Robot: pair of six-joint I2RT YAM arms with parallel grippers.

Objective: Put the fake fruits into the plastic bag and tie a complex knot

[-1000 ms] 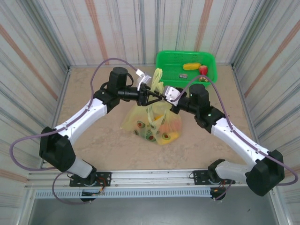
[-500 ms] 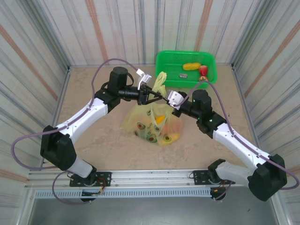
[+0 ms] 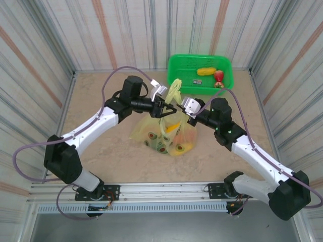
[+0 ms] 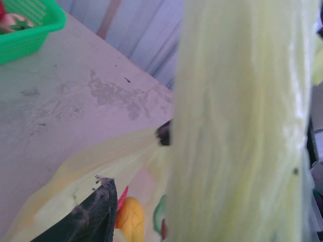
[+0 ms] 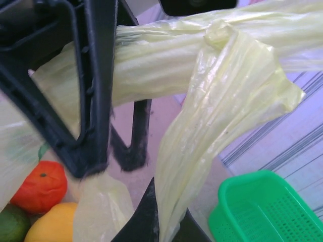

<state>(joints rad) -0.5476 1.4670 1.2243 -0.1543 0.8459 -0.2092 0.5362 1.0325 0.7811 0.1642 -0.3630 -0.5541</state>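
On the beige surface, below both hands, sits the thin translucent yellow-green plastic bag. It looks limp and slippery, weighted by glossy fake fruits, and is best gripped at its bunched handle strips. Both arms reach inward, elbows out. The right hand is clamped on one strip. The left hand has its fingers apart around the other; I cannot tell whether it grips.

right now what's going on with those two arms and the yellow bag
Two arms are tying the thin translucent yellow-green plastic bag, which already holds glossy plastic fruits. The right gripper, jaws shut, pinches a twisted handle strip; the left gripper sits around the handles beside it, grip unclear. A yellow fruit and a red fruit lie in the green mesh basket.
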